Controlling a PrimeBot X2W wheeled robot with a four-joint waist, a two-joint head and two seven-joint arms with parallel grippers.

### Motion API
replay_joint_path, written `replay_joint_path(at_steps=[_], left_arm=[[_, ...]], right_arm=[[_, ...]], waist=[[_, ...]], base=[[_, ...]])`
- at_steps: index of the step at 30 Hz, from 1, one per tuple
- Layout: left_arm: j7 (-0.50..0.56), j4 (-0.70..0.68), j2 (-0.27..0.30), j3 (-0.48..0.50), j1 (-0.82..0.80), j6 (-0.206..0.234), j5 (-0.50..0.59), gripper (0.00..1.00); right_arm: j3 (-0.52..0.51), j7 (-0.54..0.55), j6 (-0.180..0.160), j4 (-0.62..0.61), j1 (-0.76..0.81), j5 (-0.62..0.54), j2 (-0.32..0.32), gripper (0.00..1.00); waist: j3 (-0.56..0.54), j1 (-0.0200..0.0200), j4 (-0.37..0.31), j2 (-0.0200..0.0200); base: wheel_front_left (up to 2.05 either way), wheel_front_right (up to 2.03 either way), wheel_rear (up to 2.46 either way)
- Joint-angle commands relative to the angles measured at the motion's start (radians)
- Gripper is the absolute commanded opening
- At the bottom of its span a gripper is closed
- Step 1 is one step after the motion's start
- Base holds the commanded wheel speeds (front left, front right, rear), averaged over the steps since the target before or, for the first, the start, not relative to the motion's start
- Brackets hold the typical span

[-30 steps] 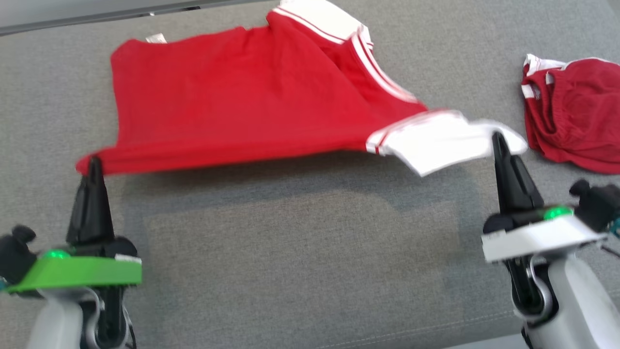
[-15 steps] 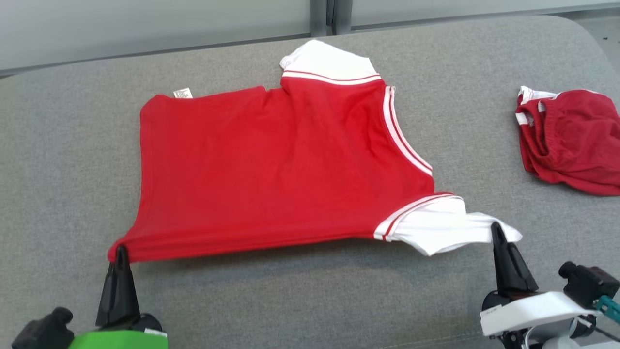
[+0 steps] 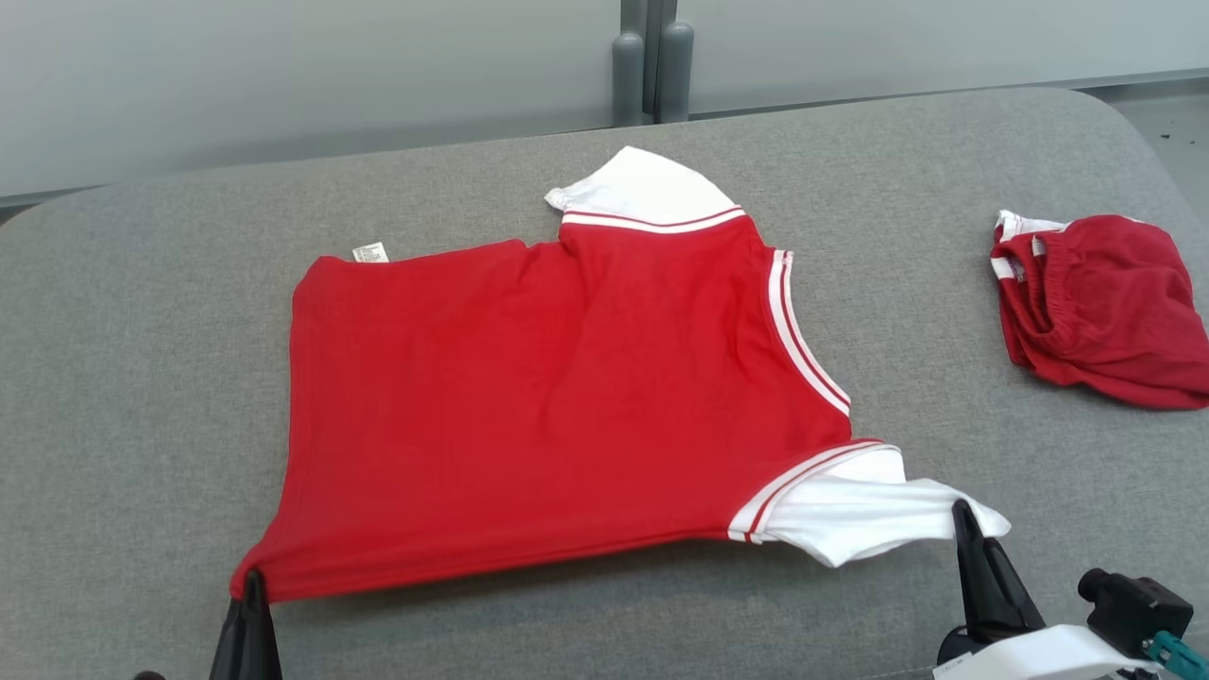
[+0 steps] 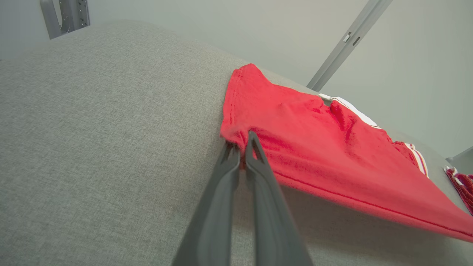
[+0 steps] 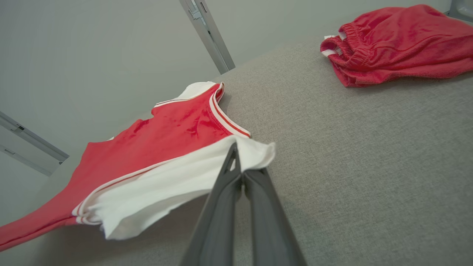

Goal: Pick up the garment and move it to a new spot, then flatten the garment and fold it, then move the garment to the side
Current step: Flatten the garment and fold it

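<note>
Grey surface [image 3: 142,359], one red shirt [image 3: 529,406], one bundled shorts [image 3: 1105,312], left pincer [image 3: 251,578] and right pincer [image 3: 962,512] both gripping shirt

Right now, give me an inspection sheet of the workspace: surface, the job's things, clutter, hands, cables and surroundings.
Surface: grey cushion, woven fabric, with a seam along its near edge.
Job's things: red shirt spread mostly flat, its near edge lifted off the cushion with a shadow beneath; a small label shows at its far left corner.
Clutter: red shorts, crumpled, lying apart on the right of the shirt.
Hands: left hand shut on the shirt's near hem corner; right hand shut on the white sleeve.
Cables: a teal connector at the right wrist.
Surroundings: pale wall panels behind the cushion, with a grey metal post between them.
</note>
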Motion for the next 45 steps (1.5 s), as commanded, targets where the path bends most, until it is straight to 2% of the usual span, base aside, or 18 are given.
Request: replay_joint_path(at_steps=[1,13,29,37,45], left_arm=[[-0.003,0.005,0.003,0.004,0.023,-0.002,0.011,0.00],[-0.003,0.012,0.002,-0.012,0.081,-0.004,-0.012,0.00],[-0.003,0.047,0.002,-0.035,0.037,-0.006,-0.108,0.00],[-0.003,0.100,0.002,-0.086,-0.039,-0.007,-0.109,0.00],[-0.003,0.220,0.011,-0.076,-0.182,-0.008,-0.088,0.00]], right_arm=[[-0.007,-0.005,-0.002,0.004,0.021,-0.002,-0.002,0.00],[0.005,0.019,-0.002,-0.017,0.079,0.002,-0.016,0.00],[0.044,0.030,-0.002,0.040,0.024,0.005,-0.020,0.00],[0.065,0.050,-0.002,0.075,-0.043,-0.053,-0.038,0.00],[0.071,0.065,-0.002,0.158,-0.192,-0.104,-0.038,0.00]], waist=[[-0.011,0.0001,0.003,0.0001],[-0.034,0.0001,-0.009,0.0001],[-0.068,0.0001,-0.017,0.0001],[-0.069,0.0001,-0.013,0.0001],[-0.031,0.0001,-0.006,0.0001]], base=[[0.00,0.00,0.00],[0.00,0.00,0.00],[0.00,0.00,0.00],[0.00,0.00,0.00],[0.00,0.00,0.00]])
